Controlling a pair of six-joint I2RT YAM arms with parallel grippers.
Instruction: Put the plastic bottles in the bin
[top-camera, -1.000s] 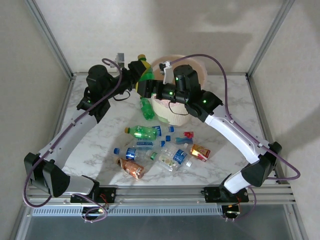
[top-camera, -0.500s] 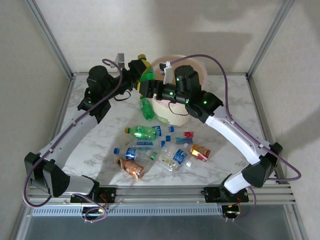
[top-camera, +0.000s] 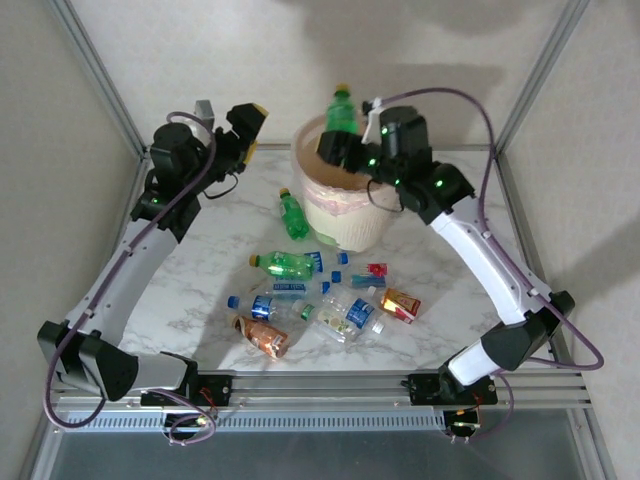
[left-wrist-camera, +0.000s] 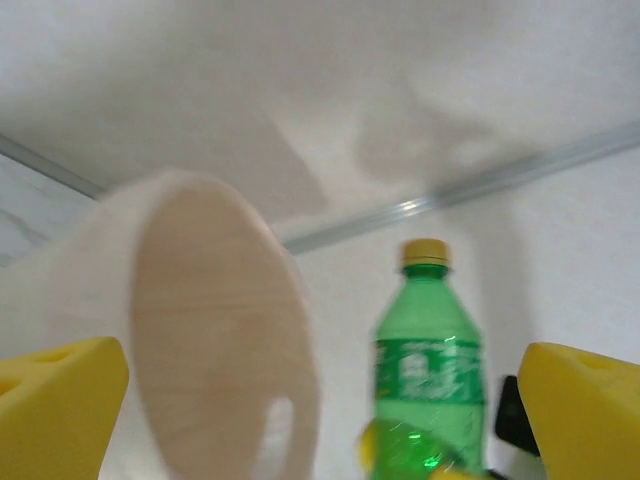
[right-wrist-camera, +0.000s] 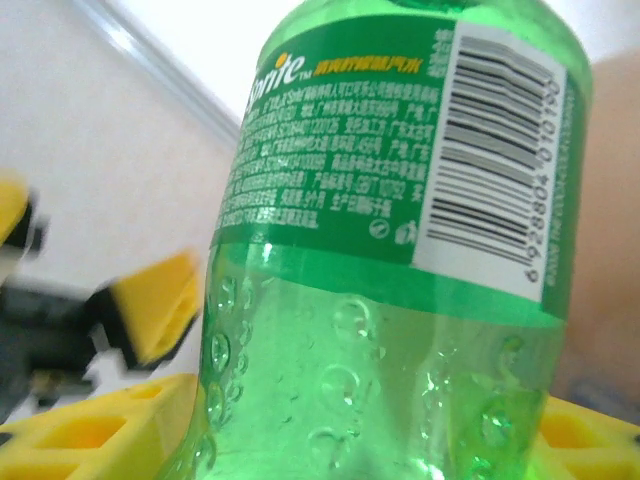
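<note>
**Green bottle held roughly level over the bin**

The right end effector (top-camera: 335, 148) grips a green bottle (top-camera: 341, 110) low on its body. The bottle's long axis is roughly level, cap toward the back wall, and its base looks to sit above the bin (top-camera: 345, 215) mouth, so a release should drop it in. The left end effector (top-camera: 247, 128) hangs empty to the bin's left, jaws wide apart. The other bottles (top-camera: 310, 295) lie on the table (top-camera: 200, 270) before the bin. The bottle's base is hidden.
</note>
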